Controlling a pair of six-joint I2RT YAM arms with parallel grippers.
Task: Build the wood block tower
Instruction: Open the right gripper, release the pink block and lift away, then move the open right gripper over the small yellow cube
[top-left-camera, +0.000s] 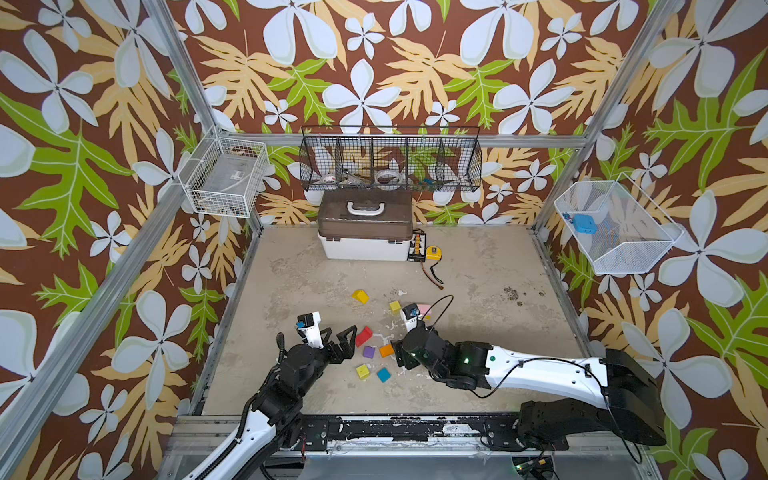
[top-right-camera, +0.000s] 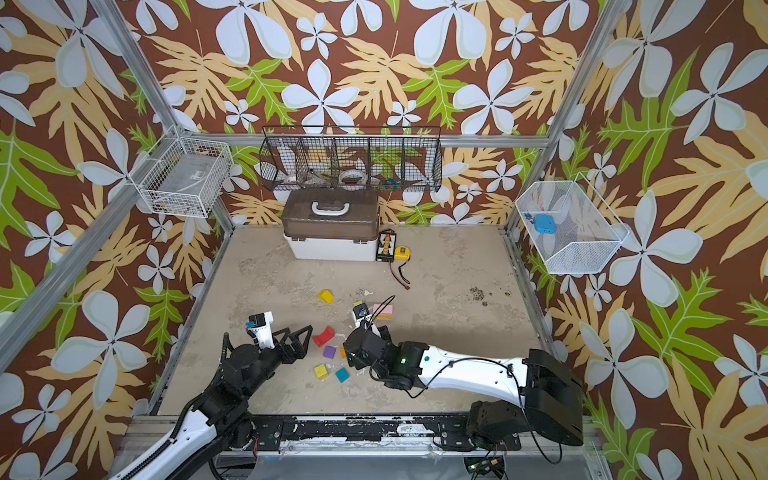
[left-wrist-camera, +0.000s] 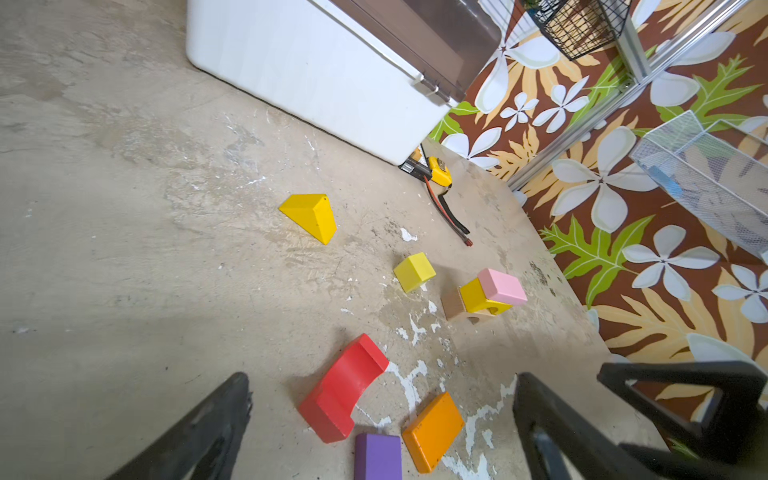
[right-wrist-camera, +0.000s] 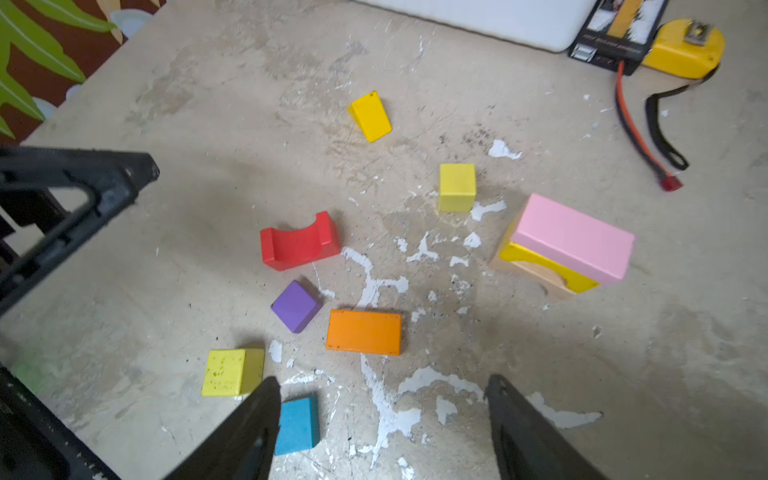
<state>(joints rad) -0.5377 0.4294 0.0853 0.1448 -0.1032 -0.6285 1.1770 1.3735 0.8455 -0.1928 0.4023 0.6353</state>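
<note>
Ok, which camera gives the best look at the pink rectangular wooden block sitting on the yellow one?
The right wrist view: the pink rectangular wooden block is large, sharp and unobstructed there. The left wrist view shows it smaller. In both top views the right arm's wrist camera hides part of it.

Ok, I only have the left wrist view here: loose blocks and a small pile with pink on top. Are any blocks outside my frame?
Observer: Yes, two. A teal block and a second yellow cube lie nearer the robot than the purple block.
Operator: And the right hand? I can see only part of it.
Observer: The right hand is open and holds nothing; its fingers are well above the table.
</note>
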